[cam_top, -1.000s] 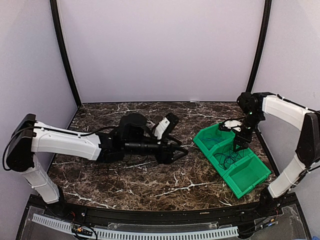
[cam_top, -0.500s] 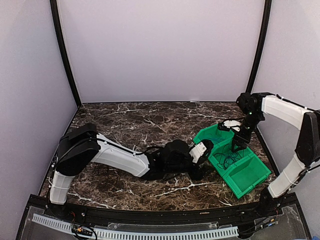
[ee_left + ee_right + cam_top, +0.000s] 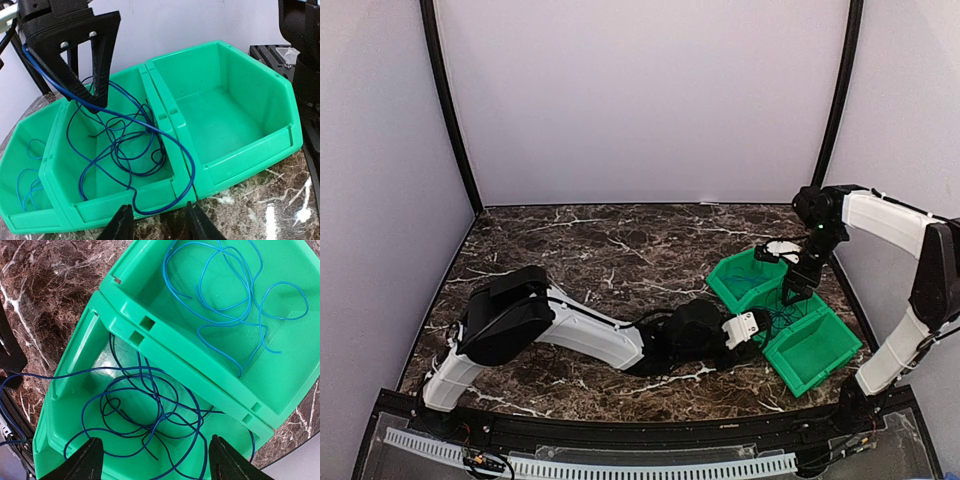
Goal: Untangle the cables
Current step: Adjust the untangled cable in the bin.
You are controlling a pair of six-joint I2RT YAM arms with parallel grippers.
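Note:
The cables lie in a row of green bins. A dark blue cable (image 3: 125, 145) is tangled with a thin black one (image 3: 159, 154) in the middle bin (image 3: 150, 195). One dark blue loop (image 3: 192, 165) hangs over that bin's front wall. My left gripper (image 3: 160, 226) hovers low above the table just before this loop, jaws apart, nothing held. My right gripper (image 3: 157, 460) hovers open and wide over the same tangle (image 3: 150, 410). A bright blue cable (image 3: 235, 295) lies loose in the far bin (image 3: 280, 365).
The near bin (image 3: 240, 155) has nothing in it. The three bins stand at the right of the marble table (image 3: 580, 260), close to the right arm's base. My left arm (image 3: 590, 335) stretches low across the table's front.
My left arm has swung from mid-table rightward to the front of the bins, and its jaws have narrowed. The right gripper has stayed over the middle bin.

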